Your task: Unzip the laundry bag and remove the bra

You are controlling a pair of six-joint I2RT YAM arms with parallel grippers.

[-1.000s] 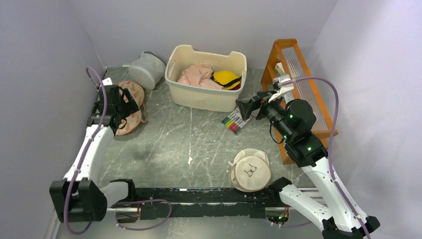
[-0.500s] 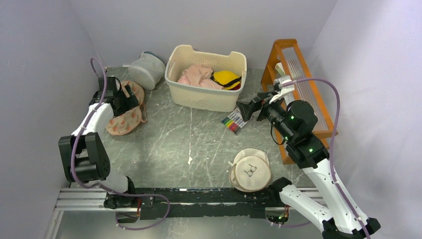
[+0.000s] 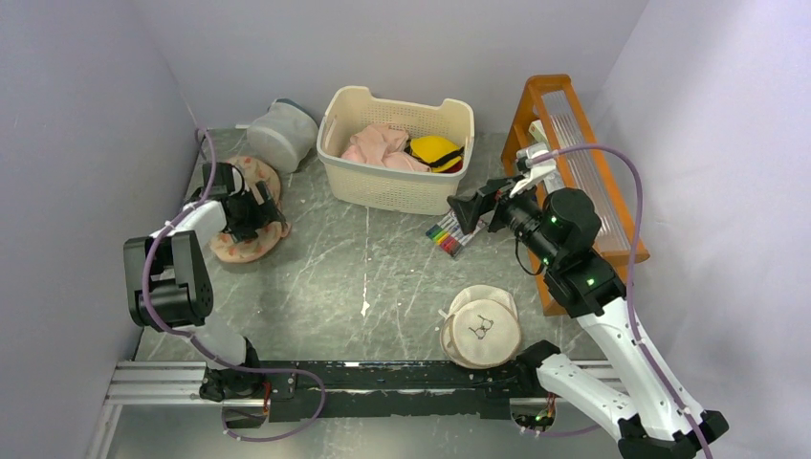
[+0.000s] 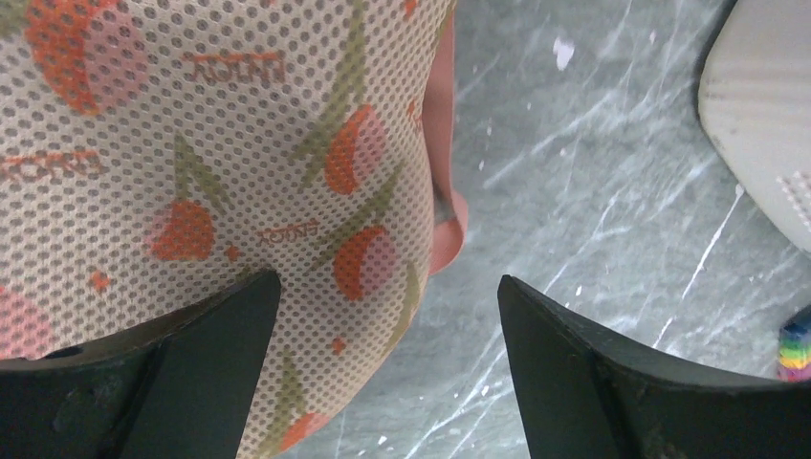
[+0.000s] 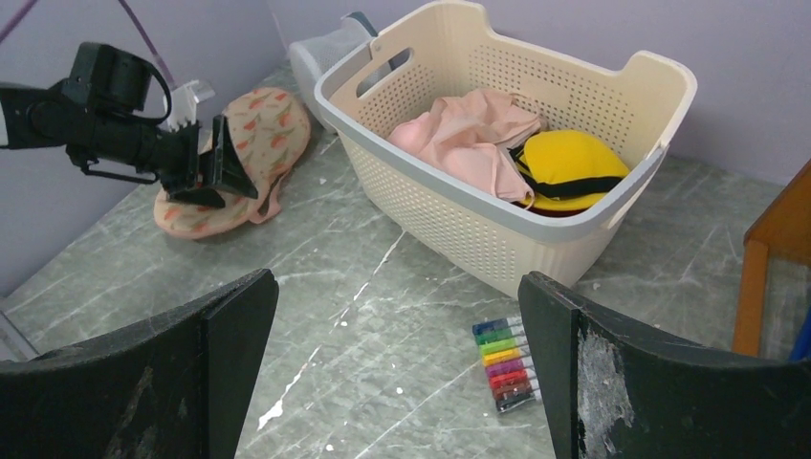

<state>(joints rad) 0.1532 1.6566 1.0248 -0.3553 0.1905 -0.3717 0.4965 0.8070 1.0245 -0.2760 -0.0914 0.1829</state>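
Two robot arms reach over a grey marbled bench (image 3: 383,277). The left tool (image 4: 387,287) is at the far left with its jaws spread wide and gripping nothing. One finger is over the laundry bag (image 4: 191,143) and the other is over bare bench, with the bag's pink edge between them. Whether either finger touches the fabric cannot be told. The bag, cream mesh printed with orange-pink flowers, lies flat by the left wall, just in front of a grey container (image 3: 282,132). Its zip cannot be made out, and the bra is not visible in any view. The right tool (image 5: 397,287) hangs open and empty above the bench, raised near a pack of coloured markers (image 3: 451,234) beside a cream laundry basket (image 3: 383,191) that holds pink clothes (image 3: 383,143) and a yellow item (image 3: 435,151). A round cream pouch with a glasses drawing (image 3: 481,328) lies near the front edge — well apart from the bag — and an orange rack (image 3: 528,115) stands along the right wall.
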